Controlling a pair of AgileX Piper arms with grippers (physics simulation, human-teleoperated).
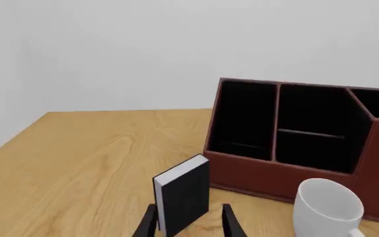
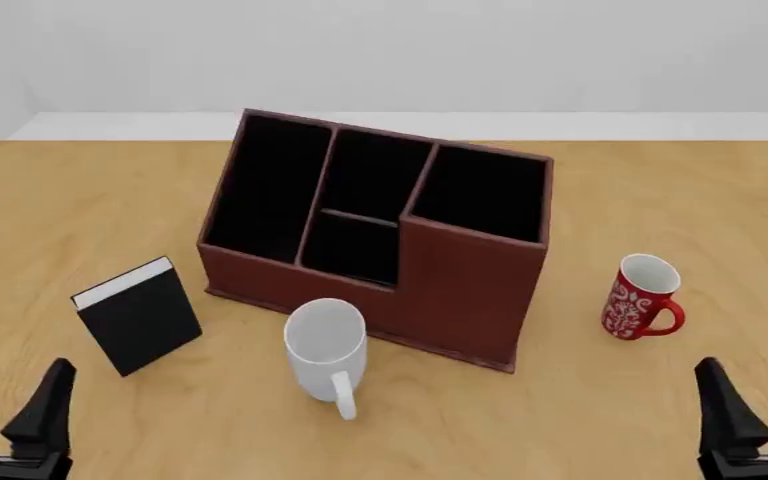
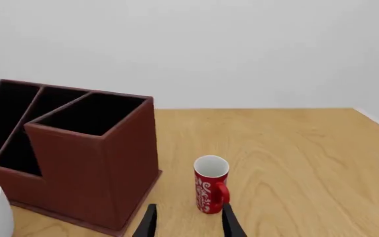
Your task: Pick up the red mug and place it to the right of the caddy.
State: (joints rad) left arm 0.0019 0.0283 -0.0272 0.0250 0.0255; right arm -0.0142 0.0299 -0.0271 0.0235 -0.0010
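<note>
Pickup not begun: red mug (image 2: 643, 297) stands upright on surface (image 2: 64, 210) at frame right, already to the right of caddy (image 2: 381, 232) w/ a gap, untouched; right claw (image 2: 760, 405) & left claw (image 2: 8, 402) both spread, holding nothing, low in frame.
</note>
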